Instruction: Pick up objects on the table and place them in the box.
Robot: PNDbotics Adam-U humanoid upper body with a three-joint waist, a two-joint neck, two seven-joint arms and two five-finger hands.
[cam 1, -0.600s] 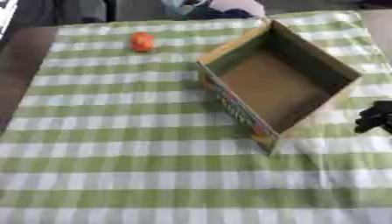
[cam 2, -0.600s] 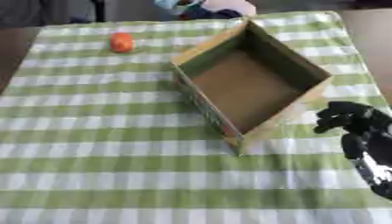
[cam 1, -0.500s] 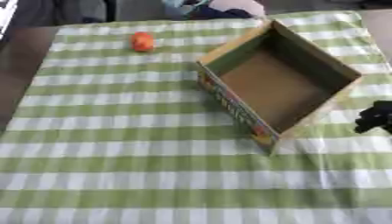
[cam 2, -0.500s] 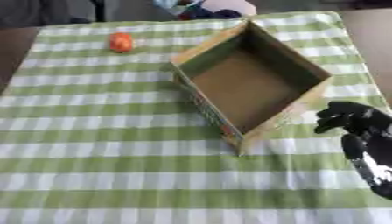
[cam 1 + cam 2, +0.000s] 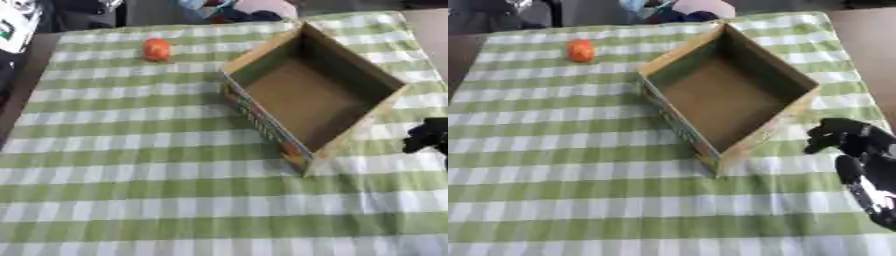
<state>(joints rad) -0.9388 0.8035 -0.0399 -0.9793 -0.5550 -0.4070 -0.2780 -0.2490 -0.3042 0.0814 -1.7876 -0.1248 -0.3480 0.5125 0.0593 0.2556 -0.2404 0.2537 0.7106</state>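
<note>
The small orange ball (image 5: 157,49), likely light and prone to roll, wants grasping across its middle, while the right robot hand (image 5: 842,136), curled and empty, hangs beside the box (image 5: 710,152).

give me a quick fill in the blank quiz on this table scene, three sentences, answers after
1. The cardboard box on the checked cloth has ____ inside it.
2. The small orange thing lies on the cloth to the ____ of the box, toward the far edge.
3. The robot hand in clear view is the ____ one, beside the box's near corner and holding nothing.

Missing words: nothing; left; right
</note>
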